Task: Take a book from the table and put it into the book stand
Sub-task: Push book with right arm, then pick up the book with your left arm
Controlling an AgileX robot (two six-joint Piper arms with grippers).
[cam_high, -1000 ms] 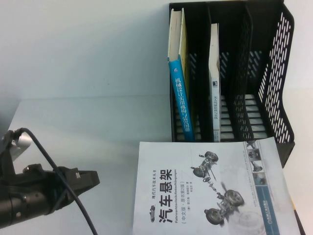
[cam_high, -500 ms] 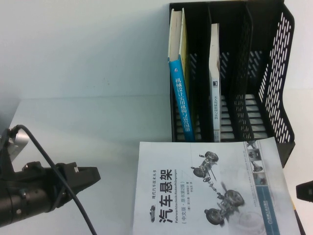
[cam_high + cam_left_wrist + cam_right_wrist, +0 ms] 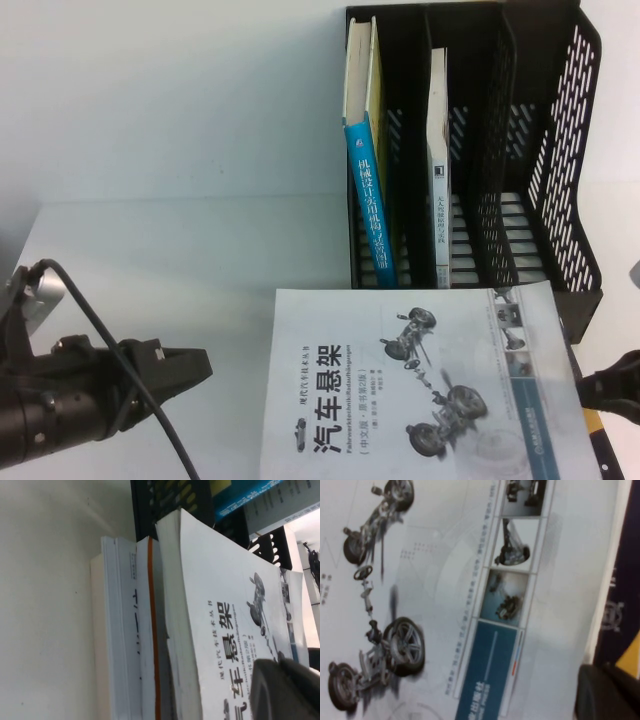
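1. White-covered book lying face up atop a stack of other books near the front of the table, directly before the book stand.
2. Black book stand upright at the far right of the table; blue-spined book leaning in its left slot, thin white-spined book in the middle slot, right slot without a book.
3. Left gripper well above the table at the front left, fingers clenched together on nothing, tips aimed at the book's left edge, near it but apart.
4. Book to the right of the left gripper, with bare tabletop between in the high view.
5. Right gripper at the right edge of the high view, just beside the book's right edge; clenched; cannot tell whether touching the cover.
6. Right wrist view filled by the book's cover: chassis drawing, small photos, teal block; a dark book with a yellow patch showing beneath its edge.
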